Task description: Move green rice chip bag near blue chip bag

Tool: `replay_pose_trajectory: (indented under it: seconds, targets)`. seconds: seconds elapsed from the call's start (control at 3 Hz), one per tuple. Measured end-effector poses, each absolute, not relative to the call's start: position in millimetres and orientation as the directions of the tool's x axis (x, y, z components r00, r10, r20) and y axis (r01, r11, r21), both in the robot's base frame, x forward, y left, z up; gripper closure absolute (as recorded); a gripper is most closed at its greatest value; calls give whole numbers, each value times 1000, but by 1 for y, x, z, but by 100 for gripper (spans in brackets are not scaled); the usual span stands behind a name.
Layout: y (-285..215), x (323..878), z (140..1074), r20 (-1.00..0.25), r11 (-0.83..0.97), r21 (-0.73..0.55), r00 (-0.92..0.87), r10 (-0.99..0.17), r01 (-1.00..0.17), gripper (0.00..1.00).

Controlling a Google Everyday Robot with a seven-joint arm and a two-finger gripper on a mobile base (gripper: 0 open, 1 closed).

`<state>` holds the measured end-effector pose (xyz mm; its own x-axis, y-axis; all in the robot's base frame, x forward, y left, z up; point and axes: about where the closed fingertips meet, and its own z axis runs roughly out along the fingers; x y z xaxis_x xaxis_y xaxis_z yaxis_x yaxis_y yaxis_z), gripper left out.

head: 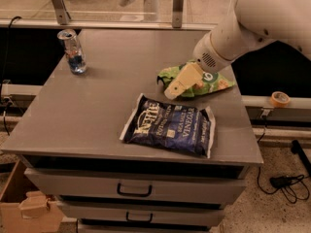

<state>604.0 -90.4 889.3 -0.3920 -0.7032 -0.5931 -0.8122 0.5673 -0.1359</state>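
Note:
The green rice chip bag lies crumpled on the grey table near its right edge. The blue chip bag lies flat just in front of it, a small gap apart, with its white "Kettle" lettering facing up. My gripper, beige at the end of the white arm, sits over the left part of the green bag and hides some of it. It points down and to the left.
A drink can stands at the table's far left. A tape roll lies on a ledge to the right, off the table. Drawers sit under the tabletop, and a cardboard box stands on the floor at the left.

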Motion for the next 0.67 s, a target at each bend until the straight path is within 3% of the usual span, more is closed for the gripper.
replay_pose_trajectory:
  seconds: [0.67]
  targets:
    - [-167, 668, 961, -804, 679, -151, -311, -507, -718, 0]
